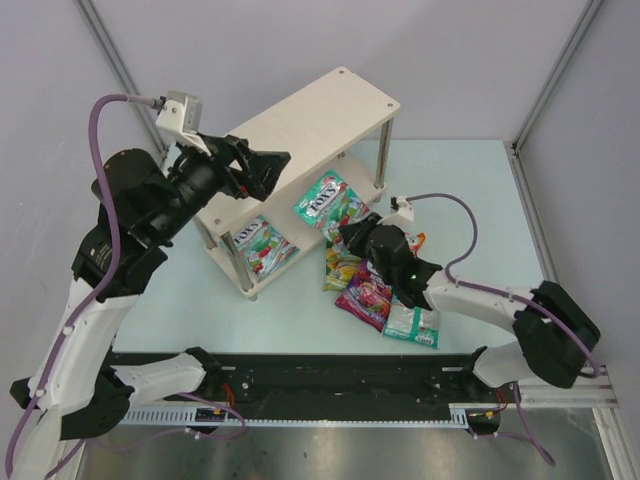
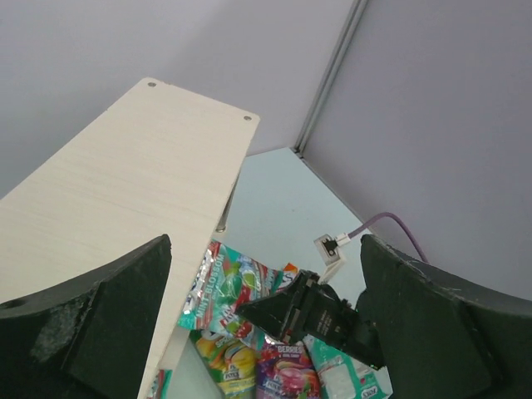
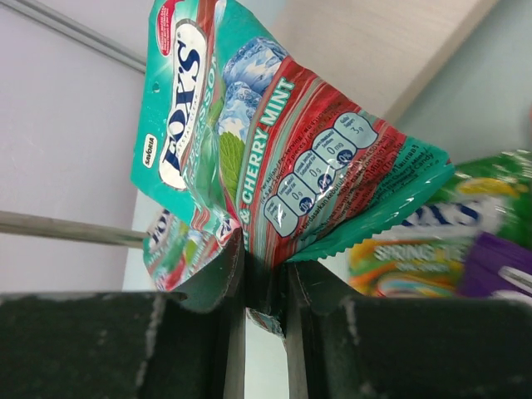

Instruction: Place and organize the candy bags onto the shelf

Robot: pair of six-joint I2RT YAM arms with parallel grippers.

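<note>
Now | right claw [image 3: 266, 278] pinches teal bag [image 3: 274, 158], "CHERRY MINT" legible only in wrist view | left claw [image 2: 266, 283] wide

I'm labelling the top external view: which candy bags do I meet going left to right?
bag on the lower shelf → cherry mint bag, gripped by the right arm → purple bag → teal bag on the table

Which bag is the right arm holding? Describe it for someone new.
Find the pale wood shelf. By its open side, a teal bag is held tilted, pinched at one edge by the right fingers. Unlike the pile lying flat on the table, it is held up and reads Cherry Mint.
</note>
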